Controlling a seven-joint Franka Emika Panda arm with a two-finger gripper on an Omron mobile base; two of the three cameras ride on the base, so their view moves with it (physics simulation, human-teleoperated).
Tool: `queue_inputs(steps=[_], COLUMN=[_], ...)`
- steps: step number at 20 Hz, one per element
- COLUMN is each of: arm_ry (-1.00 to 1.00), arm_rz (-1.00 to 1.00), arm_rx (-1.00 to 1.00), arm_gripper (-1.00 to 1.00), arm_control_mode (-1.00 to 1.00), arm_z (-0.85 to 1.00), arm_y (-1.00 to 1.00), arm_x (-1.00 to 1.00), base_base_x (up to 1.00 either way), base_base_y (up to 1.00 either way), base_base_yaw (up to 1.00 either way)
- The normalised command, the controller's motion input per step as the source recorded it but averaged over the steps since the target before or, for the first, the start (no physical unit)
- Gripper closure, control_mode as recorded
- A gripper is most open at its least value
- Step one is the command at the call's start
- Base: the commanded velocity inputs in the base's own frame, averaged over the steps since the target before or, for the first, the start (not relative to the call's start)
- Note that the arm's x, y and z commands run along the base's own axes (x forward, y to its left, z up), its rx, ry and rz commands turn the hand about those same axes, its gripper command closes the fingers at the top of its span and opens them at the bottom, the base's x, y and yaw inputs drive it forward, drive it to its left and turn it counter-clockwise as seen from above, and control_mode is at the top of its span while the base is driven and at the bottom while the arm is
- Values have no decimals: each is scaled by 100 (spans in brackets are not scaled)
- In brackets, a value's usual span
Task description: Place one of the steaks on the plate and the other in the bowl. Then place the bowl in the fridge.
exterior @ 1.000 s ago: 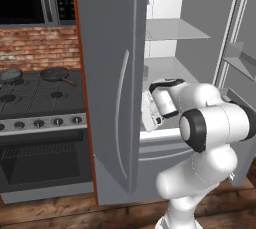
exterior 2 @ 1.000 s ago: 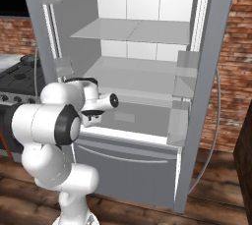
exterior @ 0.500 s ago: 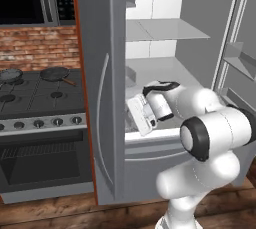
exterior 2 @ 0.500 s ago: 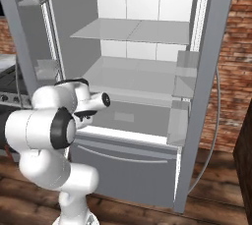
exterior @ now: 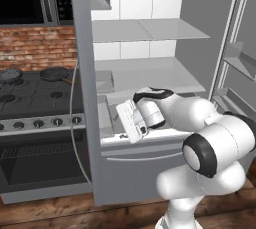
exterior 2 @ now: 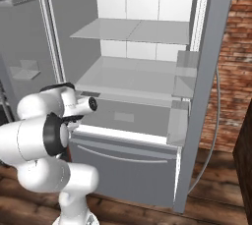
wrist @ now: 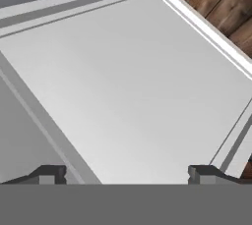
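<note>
1. while the fridge [exterior 2: 142, 71] is standing with its doors swung wide, its white shelves are showing bare where they are in view, so i judge the bowl is not yet going in.
2. steaks, plate and bowl are still waiting to be dealt with, as far as these views are telling.
3. hand [wrist: 127, 174] is hanging spread and holding nothing over a pale fridge panel.
4. against the earlier frames, the left door [exterior: 82, 73] is standing wider and the arm [exterior: 200, 123] is reaching further left.
</note>
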Motion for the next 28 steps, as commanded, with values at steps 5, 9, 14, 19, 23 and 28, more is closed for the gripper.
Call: queue_inputs(steps=[5, 9, 14, 19, 23, 28], arm_ry=[0, 0, -1, -16, -20, -5], arm_rz=[0, 0, 3, 6, 2, 11], arm_rx=[5, 2, -12, -41, -45, -54], arm_gripper=[-100, -100, -100, -100, -100, -100], arm_control_mode=[-100, -100, -100, -100, -100, -100], arm_z=[0, 3, 29, 49, 27, 41], arm_y=[59, 21, -4, -59, -98, -100], arm_x=[-37, -33, -2, 7, 14, 39], base_base_x=[0, 0, 0, 0, 0, 0], base_base_y=[0, 0, 0, 0, 0, 0], base_base_yaw=[0, 0, 0, 0, 0, 0])
